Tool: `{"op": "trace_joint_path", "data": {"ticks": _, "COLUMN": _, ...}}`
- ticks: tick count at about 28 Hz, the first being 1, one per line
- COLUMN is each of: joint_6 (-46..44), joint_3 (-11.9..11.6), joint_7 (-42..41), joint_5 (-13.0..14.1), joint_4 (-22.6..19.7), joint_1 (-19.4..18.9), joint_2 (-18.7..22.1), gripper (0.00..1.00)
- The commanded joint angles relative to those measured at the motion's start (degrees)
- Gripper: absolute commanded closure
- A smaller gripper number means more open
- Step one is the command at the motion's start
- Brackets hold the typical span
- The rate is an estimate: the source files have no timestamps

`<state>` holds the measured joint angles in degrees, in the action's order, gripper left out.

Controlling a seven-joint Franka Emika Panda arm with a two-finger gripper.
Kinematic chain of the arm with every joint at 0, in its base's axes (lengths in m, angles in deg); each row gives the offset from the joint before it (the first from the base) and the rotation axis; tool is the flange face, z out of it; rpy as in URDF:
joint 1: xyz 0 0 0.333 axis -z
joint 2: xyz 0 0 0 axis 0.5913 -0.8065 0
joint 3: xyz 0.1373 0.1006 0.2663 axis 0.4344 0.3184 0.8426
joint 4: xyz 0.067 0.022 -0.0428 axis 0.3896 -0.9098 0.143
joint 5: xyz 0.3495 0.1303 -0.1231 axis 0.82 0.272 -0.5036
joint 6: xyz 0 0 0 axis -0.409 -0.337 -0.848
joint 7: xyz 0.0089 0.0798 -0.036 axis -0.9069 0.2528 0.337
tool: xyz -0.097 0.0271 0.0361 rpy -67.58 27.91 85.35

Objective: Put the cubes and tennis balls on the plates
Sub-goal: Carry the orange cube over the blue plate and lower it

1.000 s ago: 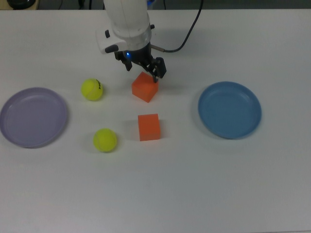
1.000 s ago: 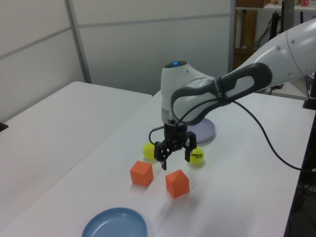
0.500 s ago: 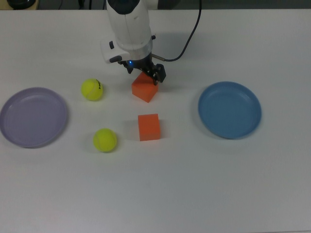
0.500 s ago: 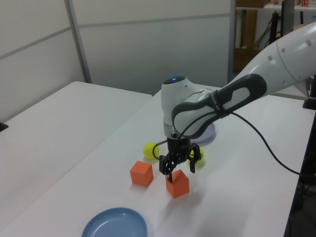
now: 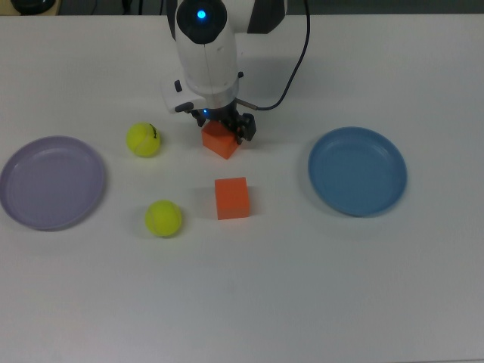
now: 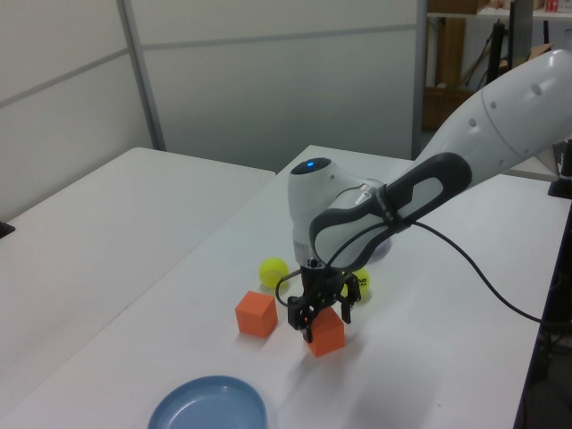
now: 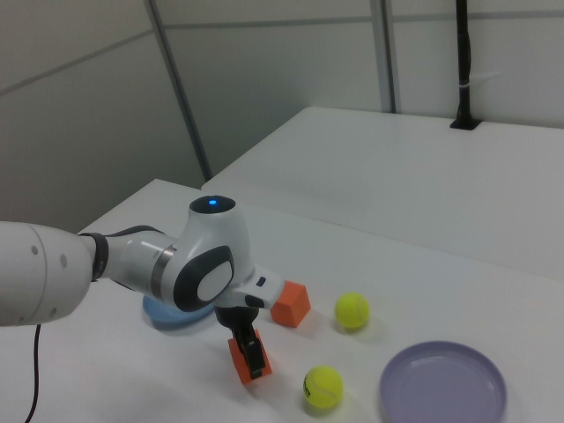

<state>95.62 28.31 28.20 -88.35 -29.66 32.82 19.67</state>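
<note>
My gripper (image 5: 224, 128) stands open, lowered over one orange cube (image 5: 220, 142), with a finger on either side of it; the cube rests on the table. In the left view the same cube (image 6: 328, 334) sits between the fingers of the gripper (image 6: 323, 313). The second orange cube (image 5: 231, 198) lies free just below it in the top view. One tennis ball (image 5: 143, 140) with a black mark lies to the top view's left of the gripper, the other tennis ball (image 5: 163, 218) lower down. The lavender plate (image 5: 51, 182) is at the top view's left, the blue plate (image 5: 357, 171) at its right.
The white arm (image 5: 203, 45) and its black cable (image 5: 295, 60) reach in from the top view's upper edge. In the right view the arm (image 7: 132, 264) covers part of the blue plate (image 7: 159, 315). White table surface (image 5: 302, 287) surrounds the objects.
The gripper has come down from above the cube until its fingers straddle it. Cubes, balls and plates have stayed where they were.
</note>
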Motion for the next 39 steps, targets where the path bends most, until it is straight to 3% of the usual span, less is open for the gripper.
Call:
{"op": "trace_joint_path", "data": {"ticks": 1, "joint_6": 2.3, "joint_3": -0.1, "joint_7": 1.8, "joint_5": -1.8, "joint_4": -0.6, "joint_1": -1.3, "joint_2": -1.0, "gripper": 0.00}}
{"op": "trace_joint_path", "data": {"ticks": 3, "joint_6": 2.4, "joint_3": 0.0, "joint_7": 1.6, "joint_5": -1.8, "joint_4": -0.5, "joint_1": -1.3, "joint_2": -1.1, "gripper": 0.01}}
{"op": "trace_joint_path", "data": {"ticks": 7, "joint_6": 2.4, "joint_3": 0.3, "joint_7": 1.3, "joint_5": -1.9, "joint_4": -0.3, "joint_1": -1.4, "joint_2": -1.1, "gripper": 0.19}}
{"op": "trace_joint_path", "data": {"ticks": 8, "joint_6": 2.4, "joint_3": 0.3, "joint_7": 1.3, "joint_5": -1.9, "joint_4": 0.0, "joint_1": -1.3, "joint_2": -1.0, "gripper": 0.39}}
{"op": "trace_joint_path", "data": {"ticks": 11, "joint_6": 2.3, "joint_3": 0.4, "joint_7": 1.1, "joint_5": -2.0, "joint_4": 1.3, "joint_1": -1.3, "joint_2": -0.8, "gripper": 0.82}}
{"op": "trace_joint_path", "data": {"ticks": 12, "joint_6": 2.3, "joint_3": 0.4, "joint_7": 1.0, "joint_5": -2.0, "joint_4": 1.4, "joint_1": -1.3, "joint_2": -0.6, "gripper": 0.94}}
{"op": "trace_joint_path", "data": {"ticks": 13, "joint_6": 2.2, "joint_3": 0.7, "joint_7": 0.6, "joint_5": -1.9, "joint_4": 1.8, "joint_1": -1.4, "joint_2": -0.2, "gripper": 1.00}}
{"op": "trace_joint_path", "data": {"ticks": 22, "joint_6": 1.3, "joint_3": 3.8, "joint_7": -1.1, "joint_5": -1.9, "joint_4": 6.8, "joint_1": -2.9, "joint_2": 1.7, "gripper": 1.00}}
{"op": "trace_joint_path", "data": {"ticks": 28, "joint_6": 1.1, "joint_3": 4.7, "joint_7": -0.9, "joint_5": -2.0, "joint_4": 11.5, "joint_1": -8.3, "joint_2": 0.7, "gripper": 1.00}}
{"op": "trace_joint_path", "data": {"ticks": 33, "joint_6": 1.3, "joint_3": 4.7, "joint_7": -0.6, "joint_5": -2.2, "joint_4": 15.7, "joint_1": -13.6, "joint_2": -2.8, "gripper": 1.00}}
{"op": "trace_joint_path", "data": {"ticks": 38, "joint_6": 1.9, "joint_3": 4.6, "joint_7": 1.8, "joint_5": -6.2, "joint_4": 18.7, "joint_1": -16.9, "joint_2": -8.2, "gripper": 1.00}}
{"op": "trace_joint_path", "data": {"ticks": 39, "joint_6": 2.0, "joint_3": 4.6, "joint_7": 3.2, "joint_5": -8.3, "joint_4": 19.9, "joint_1": -17.7, "joint_2": -10.4, "gripper": 1.00}}
